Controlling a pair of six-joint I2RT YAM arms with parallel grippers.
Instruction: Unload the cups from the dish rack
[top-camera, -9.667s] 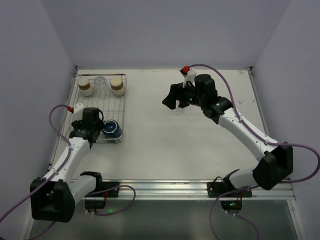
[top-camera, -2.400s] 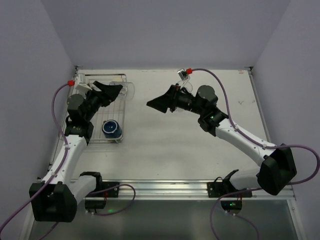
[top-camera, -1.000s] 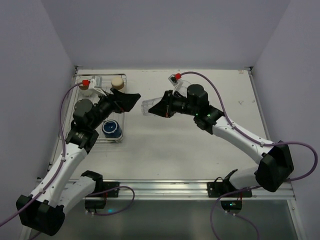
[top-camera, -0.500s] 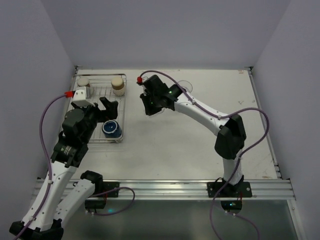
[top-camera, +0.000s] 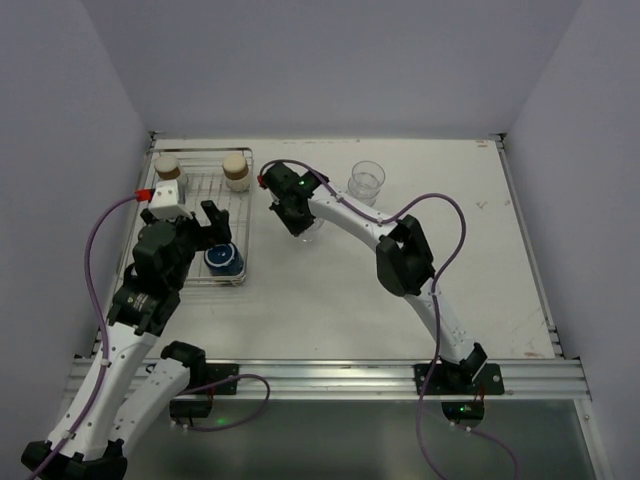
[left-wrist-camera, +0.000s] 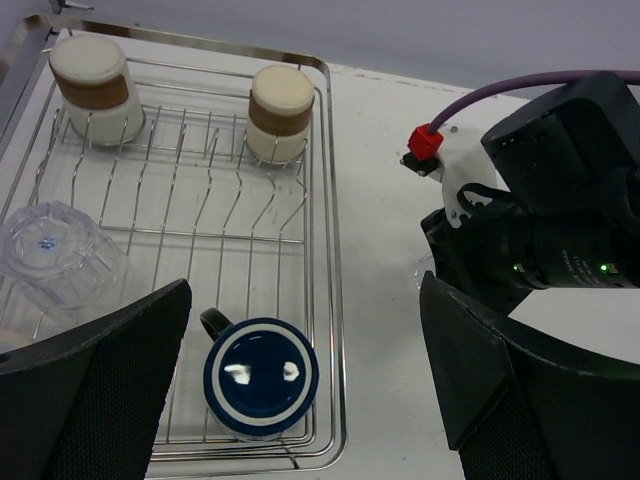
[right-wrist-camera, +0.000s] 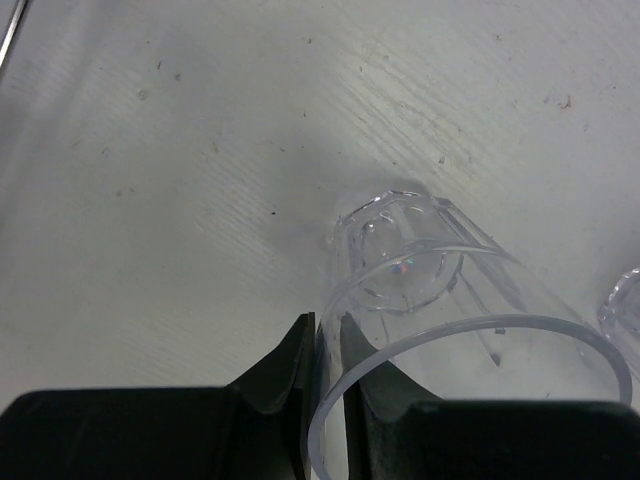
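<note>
The dish rack (top-camera: 243, 215) (left-wrist-camera: 333, 250) lies at the table's left. In it are two upside-down tan cups (left-wrist-camera: 95, 85) (left-wrist-camera: 280, 112), a clear tumbler (left-wrist-camera: 55, 262) and a navy mug (top-camera: 222, 258) (left-wrist-camera: 260, 375). My left gripper (top-camera: 207, 222) (left-wrist-camera: 305, 290) hangs open above the mug, holding nothing. My right gripper (top-camera: 298, 218) (right-wrist-camera: 325, 350) is shut on the wall of another clear tumbler (top-camera: 308, 233) (right-wrist-camera: 430, 270), mouth up, its base at or just above the table beside the rack. A third clear tumbler (top-camera: 366, 181) stands upright on the table farther back.
The right arm's wrist (left-wrist-camera: 540, 250) sits close to the rack's right edge, next to my left fingers (left-wrist-camera: 500, 390). The table's back wall and side walls close the space in. The right arm's purple cable (top-camera: 420, 205) loops over the table's middle.
The left gripper has drawn back from the clear tumbler to above the navy mug. The right arm has swung the tumbler upright and brought it down beside the rack.
</note>
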